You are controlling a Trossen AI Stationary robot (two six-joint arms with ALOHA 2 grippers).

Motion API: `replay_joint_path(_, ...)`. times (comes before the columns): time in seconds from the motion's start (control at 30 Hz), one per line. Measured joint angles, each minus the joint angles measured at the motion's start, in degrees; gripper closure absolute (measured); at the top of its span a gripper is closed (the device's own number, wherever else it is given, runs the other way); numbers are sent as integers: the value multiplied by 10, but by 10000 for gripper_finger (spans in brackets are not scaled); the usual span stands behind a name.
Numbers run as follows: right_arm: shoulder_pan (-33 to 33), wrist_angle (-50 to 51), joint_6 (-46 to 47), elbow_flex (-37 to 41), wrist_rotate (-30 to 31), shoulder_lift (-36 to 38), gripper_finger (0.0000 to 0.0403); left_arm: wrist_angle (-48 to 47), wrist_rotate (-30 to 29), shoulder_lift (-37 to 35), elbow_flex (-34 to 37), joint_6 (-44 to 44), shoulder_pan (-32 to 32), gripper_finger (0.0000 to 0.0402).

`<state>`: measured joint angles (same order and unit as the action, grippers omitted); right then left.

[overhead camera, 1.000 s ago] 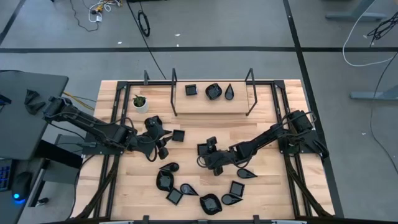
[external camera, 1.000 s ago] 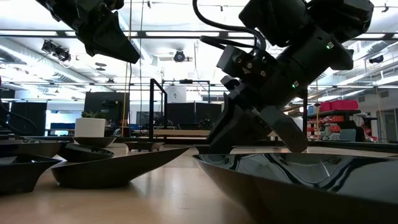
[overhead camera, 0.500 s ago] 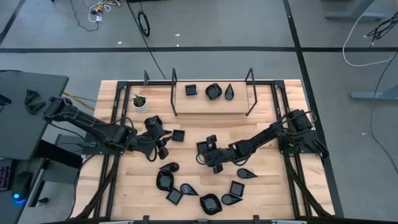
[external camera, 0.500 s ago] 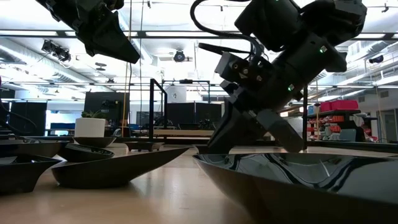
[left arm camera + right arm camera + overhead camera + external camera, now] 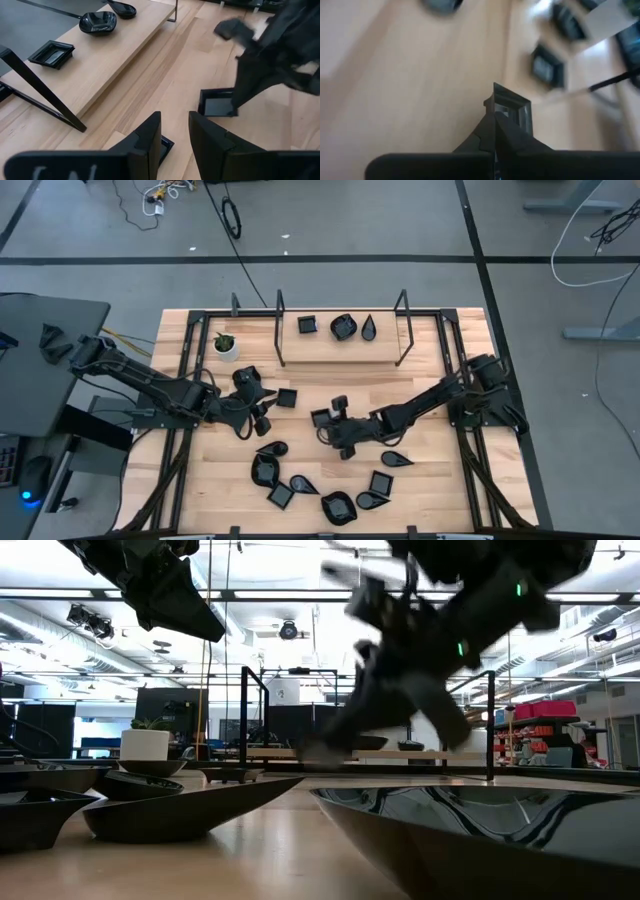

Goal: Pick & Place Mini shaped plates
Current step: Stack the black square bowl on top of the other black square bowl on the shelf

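In front of the wooden shelf [image 5: 340,345] that stands at the far side of the table [image 5: 440,480], the right gripper [image 5: 327,421] sits near the table's middle with its fingers closed on the rim of a square plate [image 5: 320,418]; the right wrist view confirms the grip, showing the square plate [image 5: 512,109] pinched at one edge between the two fingertips. In the low view the gripper and plate appear clear of the table surface, so the step in hand is judged to be the carry phase of a pick, with the shelf the likely destination. Three plates [image 5: 343,327] already rest on the shelf: a square one at its left end, a rounded one at the centre, a teardrop one to the right of that. The remaining plates [image 5: 325,490] lie scattered on the table well in front of the shelf, and one more square plate [image 5: 287,397] lies just in front of the shelf's left end. The left gripper [image 5: 262,418] waits beside that plate, its fingers slightly parted and holding nothing. The next move calls for bringing the held plate above the square plate at the shelf's left end, to stack it there, keeping it level, lowering it until it rests, then releasing.
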<state>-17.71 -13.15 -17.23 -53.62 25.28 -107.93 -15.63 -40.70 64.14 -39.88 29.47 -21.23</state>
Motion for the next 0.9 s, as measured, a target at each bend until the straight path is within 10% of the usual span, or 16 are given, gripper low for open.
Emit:
replay_joint_path(0.37,102,55,-156,-136,41,42,402,11,0,0,0,-1,0,296)
replay_joint_path(0.9,371,9,-239,-171,-174,-19,403,12,-2,0,0,-2,0,296)
